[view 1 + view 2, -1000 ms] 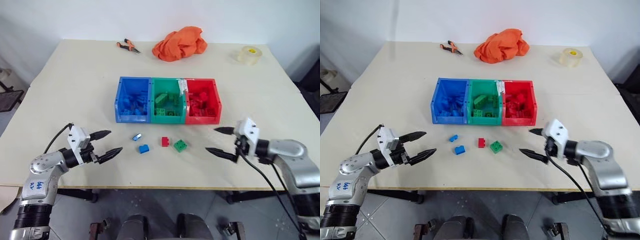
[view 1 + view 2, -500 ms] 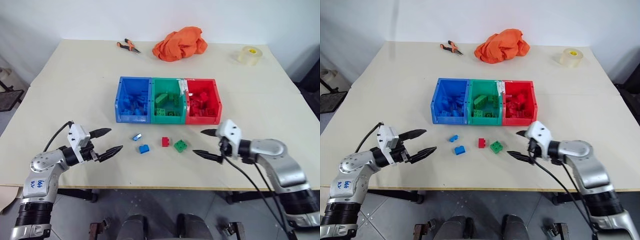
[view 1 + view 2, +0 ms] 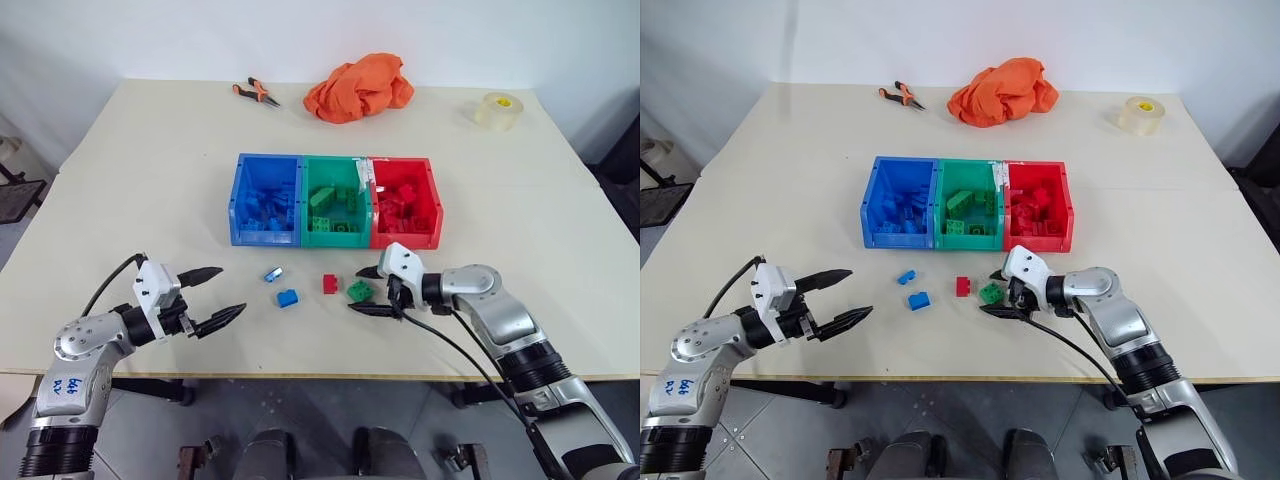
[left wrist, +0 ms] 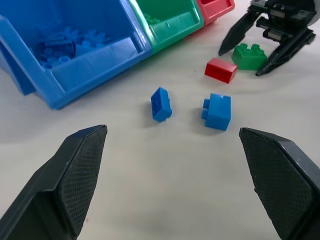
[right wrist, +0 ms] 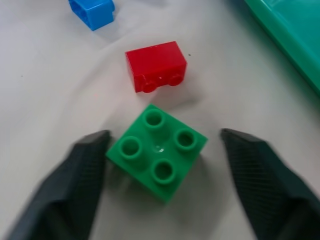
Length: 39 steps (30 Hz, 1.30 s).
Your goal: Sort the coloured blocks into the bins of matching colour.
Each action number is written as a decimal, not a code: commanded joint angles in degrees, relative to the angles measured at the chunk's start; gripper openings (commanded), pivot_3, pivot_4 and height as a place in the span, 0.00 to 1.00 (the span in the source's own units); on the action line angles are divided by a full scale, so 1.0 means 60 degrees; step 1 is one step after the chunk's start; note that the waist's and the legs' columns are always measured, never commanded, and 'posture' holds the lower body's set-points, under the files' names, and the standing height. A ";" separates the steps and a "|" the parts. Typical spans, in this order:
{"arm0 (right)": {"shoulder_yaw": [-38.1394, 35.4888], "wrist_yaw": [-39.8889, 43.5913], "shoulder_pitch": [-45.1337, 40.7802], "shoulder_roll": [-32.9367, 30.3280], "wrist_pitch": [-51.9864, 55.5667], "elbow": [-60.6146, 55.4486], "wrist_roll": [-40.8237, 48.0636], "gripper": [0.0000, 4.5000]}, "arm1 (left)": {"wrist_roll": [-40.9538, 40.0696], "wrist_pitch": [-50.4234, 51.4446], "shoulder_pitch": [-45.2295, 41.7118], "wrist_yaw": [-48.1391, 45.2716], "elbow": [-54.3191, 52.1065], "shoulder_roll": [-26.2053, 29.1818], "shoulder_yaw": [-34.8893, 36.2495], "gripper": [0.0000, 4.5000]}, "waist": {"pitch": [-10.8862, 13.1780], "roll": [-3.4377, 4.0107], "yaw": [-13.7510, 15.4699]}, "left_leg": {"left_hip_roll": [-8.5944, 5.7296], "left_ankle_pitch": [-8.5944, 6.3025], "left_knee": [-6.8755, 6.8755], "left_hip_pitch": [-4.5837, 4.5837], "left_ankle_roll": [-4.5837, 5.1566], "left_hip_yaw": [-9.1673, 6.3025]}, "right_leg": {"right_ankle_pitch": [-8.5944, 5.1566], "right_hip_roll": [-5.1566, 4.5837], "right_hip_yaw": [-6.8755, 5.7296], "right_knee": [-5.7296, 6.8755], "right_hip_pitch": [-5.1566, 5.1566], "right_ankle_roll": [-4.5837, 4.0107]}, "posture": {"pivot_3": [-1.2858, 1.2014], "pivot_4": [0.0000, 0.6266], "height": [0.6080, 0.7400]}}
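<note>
My right fingers (image 5: 165, 200) straddle the square green studded plastic brick (image 5: 157, 158) on the counter (image 3: 150, 190), spread, not pinching. I'd centre, then squeeze its flat sides. Left fingers (image 3: 218, 297) spread wide.

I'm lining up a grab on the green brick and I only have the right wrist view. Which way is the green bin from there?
Observer: The green bin is the middle one of three joined bins, just beyond the green brick. The blue bin is on its left and the red bin on its right.
Operator: I can see one blue brick. Are there more?
Observer: Yes. A second blue brick lies on the table past the blue brick you see, nearer the blue bin.
Operator: Is the other arm in my way?
Observer: No. The left gripper hovers open to the left of both blue bricks, apart from them.
</note>
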 commanded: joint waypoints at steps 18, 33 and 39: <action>-0.1638 -0.2081 -0.3348 0.1746 -0.0441 0.2014 0.0224 0.46 | 0.0025 -0.0036 -0.0875 0.0522 -0.0120 -0.0670 -0.0402 1.00 | 0.0000 -0.0001 -0.0174 | -0.0005 0.0001 -0.0003 -0.0006 -0.0003 0.0014 | 0.0000 -0.0002 0.0002 0.0106 -0.0064 0.0000 | 0.52 0.24 1.00; -0.1627 -0.1645 -0.4246 0.2035 -0.2732 0.4308 -0.0403 0.99 | -0.0043 0.0034 -0.0463 0.1092 -0.0764 -0.1004 -0.0459 1.00 | 0.0000 0.0000 -0.0224 | -0.0007 0.0002 -0.0003 -0.0009 -0.0005 -0.0007 | 0.0000 -0.0001 0.0005 0.0119 -0.0063 0.0000 | 0.52 0.24 1.00; -0.2003 0.0059 -0.0750 -0.0280 -0.1645 -0.0189 0.0432 0.99 | 0.0292 -0.0460 -0.1265 0.0540 0.0777 -0.0441 -0.0304 1.00 | -0.0001 -0.0004 0.0026 | -0.0020 0.0001 0.0009 -0.0024 -0.0004 -0.0070 | 0.0000 -0.0004 0.0004 0.0101 -0.0037 0.0000 | 0.52 0.24 1.00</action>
